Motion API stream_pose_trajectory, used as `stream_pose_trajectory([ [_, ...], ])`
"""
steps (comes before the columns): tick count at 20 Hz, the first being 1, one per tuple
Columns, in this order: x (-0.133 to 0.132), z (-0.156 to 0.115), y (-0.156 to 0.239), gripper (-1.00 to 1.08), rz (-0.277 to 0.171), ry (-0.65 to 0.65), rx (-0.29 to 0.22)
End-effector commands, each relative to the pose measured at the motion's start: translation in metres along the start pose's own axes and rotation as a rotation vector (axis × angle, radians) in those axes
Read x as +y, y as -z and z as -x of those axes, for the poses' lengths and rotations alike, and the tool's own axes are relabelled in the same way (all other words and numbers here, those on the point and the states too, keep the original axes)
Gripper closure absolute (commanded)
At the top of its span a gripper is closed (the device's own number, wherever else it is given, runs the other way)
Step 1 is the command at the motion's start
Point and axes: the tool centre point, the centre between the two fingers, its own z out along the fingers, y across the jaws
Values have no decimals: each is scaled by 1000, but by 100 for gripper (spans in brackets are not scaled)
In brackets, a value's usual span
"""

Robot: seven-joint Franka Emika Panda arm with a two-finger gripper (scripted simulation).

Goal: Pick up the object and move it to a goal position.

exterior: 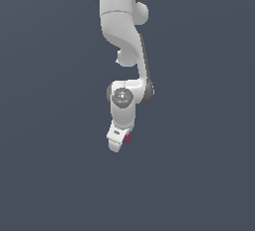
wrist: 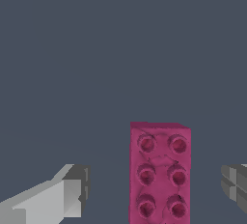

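Gripper (wrist: pixel 154 189) stands wide, its two fingers (wrist: pixel 62 196) apart with one magenta-pink block (wrist: pixel 159 172) between them, touching neither. I count six round studs on that block, in two columns of three. From the exterior view I see it only as a pink speck (exterior: pixel 128 138) beside the white arm (exterior: pixel 122 31).

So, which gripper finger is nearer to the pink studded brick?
The dark grey finger, barely in frame: its gap to the magenta-pink studded brick is narrower than the pale finger's.
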Motion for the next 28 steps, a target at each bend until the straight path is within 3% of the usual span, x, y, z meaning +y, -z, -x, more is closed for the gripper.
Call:
stream_pose_trajectory([
  [1,1,0,-5,-92,2,0,0],
  [3,1,0,-6,-92,2,0,0],
  [4,1,0,-6,108,2,0,0],
  [18,-1,-1,-3,108,2,0,0],
  [28,-27,-5,21,108,2,0,0],
])
